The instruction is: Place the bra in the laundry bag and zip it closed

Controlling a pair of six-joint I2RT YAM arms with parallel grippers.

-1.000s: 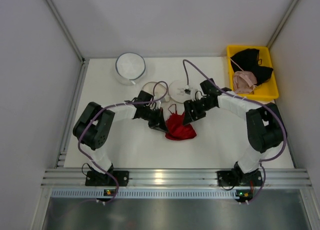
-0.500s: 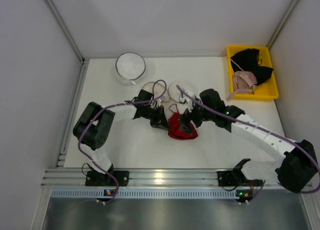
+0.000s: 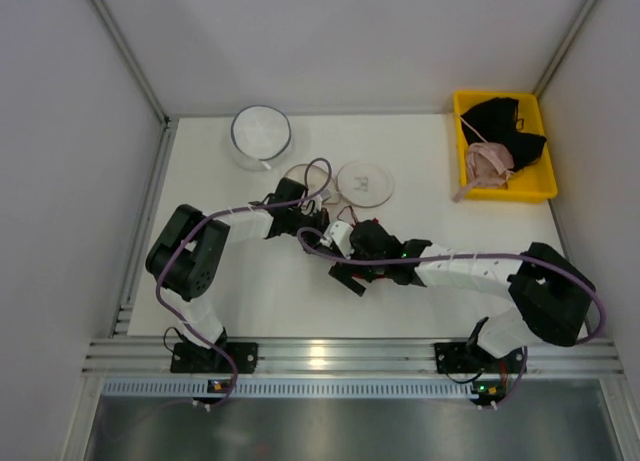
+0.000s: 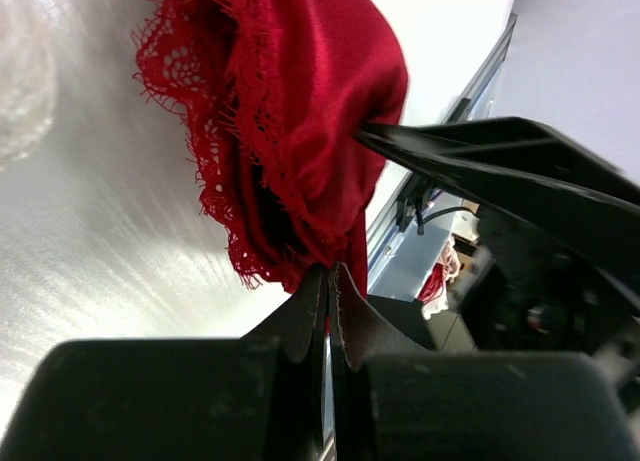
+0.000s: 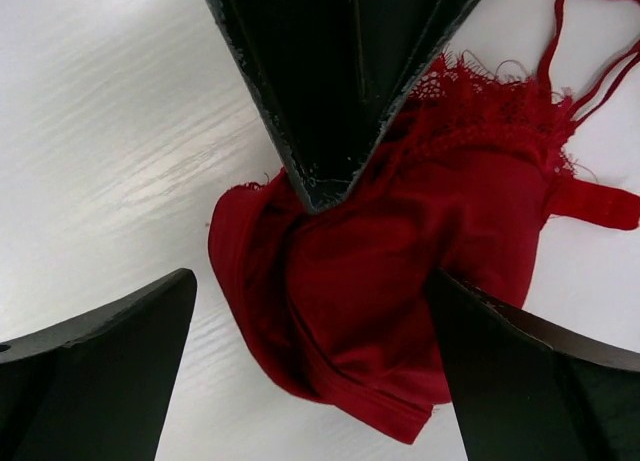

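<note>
The bra (image 5: 400,281) is satin-sheen cloth edged with rough lace, the table (image 5: 110,121) smooth and faintly glossy, the bin (image 3: 535,192) glossy plastic.

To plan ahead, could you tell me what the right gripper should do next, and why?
Probably close the right gripper on the bra: its open jaws straddle the bunched red cloth, while the shut left gripper pinches one edge.

Bra (image 3: 374,273) mostly hidden under right arm (image 3: 460,269)
</note>
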